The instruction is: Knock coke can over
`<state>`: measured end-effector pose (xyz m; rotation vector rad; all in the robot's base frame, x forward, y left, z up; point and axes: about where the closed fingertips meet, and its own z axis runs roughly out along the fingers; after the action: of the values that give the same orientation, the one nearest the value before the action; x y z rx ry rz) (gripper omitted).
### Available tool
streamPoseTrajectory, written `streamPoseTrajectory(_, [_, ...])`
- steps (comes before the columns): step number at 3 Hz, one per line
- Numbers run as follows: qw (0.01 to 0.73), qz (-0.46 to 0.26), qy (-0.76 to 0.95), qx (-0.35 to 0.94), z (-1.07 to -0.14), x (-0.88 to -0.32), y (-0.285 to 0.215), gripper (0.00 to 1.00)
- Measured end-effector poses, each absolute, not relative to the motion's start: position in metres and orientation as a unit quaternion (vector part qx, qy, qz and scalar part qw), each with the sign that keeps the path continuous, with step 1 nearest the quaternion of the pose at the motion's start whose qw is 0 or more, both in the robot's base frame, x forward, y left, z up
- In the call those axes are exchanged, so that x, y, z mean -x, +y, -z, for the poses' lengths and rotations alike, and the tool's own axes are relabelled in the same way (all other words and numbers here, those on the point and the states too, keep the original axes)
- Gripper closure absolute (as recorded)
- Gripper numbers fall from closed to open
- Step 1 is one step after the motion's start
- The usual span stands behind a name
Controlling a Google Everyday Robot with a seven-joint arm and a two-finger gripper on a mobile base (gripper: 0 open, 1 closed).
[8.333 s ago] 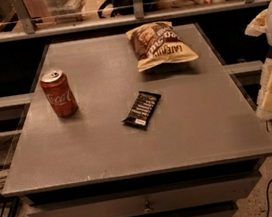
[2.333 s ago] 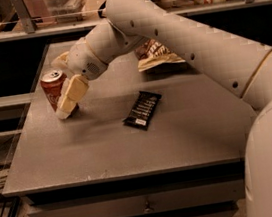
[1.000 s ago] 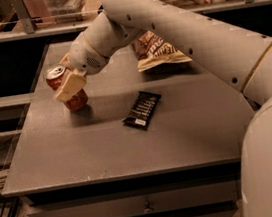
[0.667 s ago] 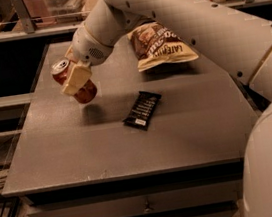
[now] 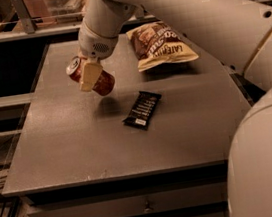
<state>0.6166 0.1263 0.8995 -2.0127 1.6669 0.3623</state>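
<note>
Grey and flat, the table top (image 5: pixel 72 155) fills the middle of the room. Above its back left part, the gripper (image 5: pixel 89 75) on the big white robot arm (image 5: pixel 188 12) squeezes the small red metal coke can (image 5: pixel 103 83) between its cream fingers (image 5: pixel 87 75). The coke can is tilted, its silver top pointing up and left. It looks lifted off the table, with a dark shadow below it. Near it, to the right, lies a flat black snack bar wrapper (image 5: pixel 142 109). Farther back sits a brown-and-cream chip bag (image 5: pixel 160 44).
</note>
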Motion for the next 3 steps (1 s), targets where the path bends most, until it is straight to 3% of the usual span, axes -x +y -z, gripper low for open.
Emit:
streamPoseTrajectory(2, [0.198,-0.092,0.615,0.758,-0.87,-0.617,0.124,0.12])
streamPoseTrajectory(3, [0.191,-0.109,0.613,0.759,-0.861,-0.61,0.128,0.0])
